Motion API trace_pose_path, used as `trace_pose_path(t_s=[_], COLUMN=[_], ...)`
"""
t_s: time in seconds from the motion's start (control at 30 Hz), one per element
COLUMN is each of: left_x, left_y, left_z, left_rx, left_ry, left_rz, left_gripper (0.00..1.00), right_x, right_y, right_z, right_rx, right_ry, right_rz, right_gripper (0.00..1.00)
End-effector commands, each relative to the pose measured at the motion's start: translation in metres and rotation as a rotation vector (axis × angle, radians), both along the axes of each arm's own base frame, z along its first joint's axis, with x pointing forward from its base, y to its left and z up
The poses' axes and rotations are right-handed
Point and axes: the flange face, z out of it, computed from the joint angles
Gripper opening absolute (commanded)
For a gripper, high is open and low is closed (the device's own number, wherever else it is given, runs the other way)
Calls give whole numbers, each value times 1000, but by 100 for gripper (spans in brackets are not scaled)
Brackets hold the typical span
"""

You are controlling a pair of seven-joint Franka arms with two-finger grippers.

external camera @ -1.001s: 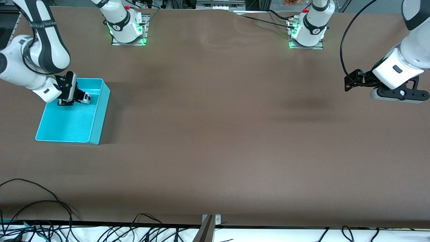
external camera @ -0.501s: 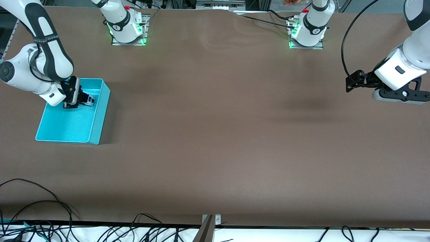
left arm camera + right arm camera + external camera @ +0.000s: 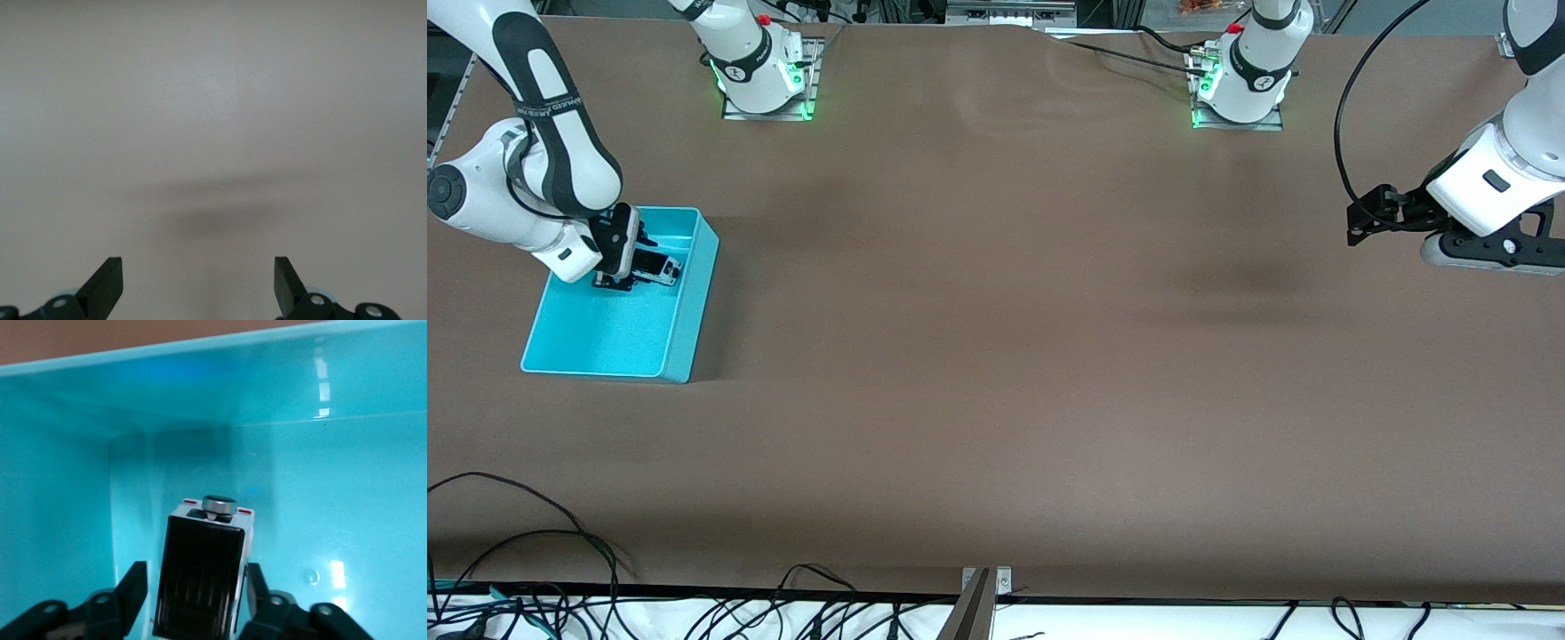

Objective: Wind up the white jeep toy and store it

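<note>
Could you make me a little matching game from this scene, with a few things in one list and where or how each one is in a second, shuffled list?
Things:
1. white jeep toy
2. cyan bin
3. left gripper
4. right gripper

Places or states:
A. open, over bare table at the left arm's end
B. on the table at the right arm's end
C. inside the bin, between two fingers
D. down in the bin, fingers either side of the toy

Pairs: 1-C, 2-B, 3-A, 4-D
</note>
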Motion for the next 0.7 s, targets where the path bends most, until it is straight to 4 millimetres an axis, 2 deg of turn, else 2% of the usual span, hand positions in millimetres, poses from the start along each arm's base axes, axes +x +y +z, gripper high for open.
trace_pose_path(t_s=[0.0, 0.2, 0.33, 0.67], left_x=[4, 4, 4, 4], left_y=[1, 0, 0, -1], left_z=[5, 5, 5, 6], left_rx=[-7, -7, -8, -16], left_ry=[4, 4, 4, 3], left_rz=[1, 1, 1, 1], left_gripper=[100, 100, 100, 100], right_x=[14, 52, 72, 98], right_y=[-1, 13, 23, 73], right_z=[21, 69, 104, 190], right_rx=[37, 80, 77, 15], right_ry=[1, 45, 67, 130], right_rz=[13, 42, -32, -278], right_gripper=[100, 100, 100, 100])
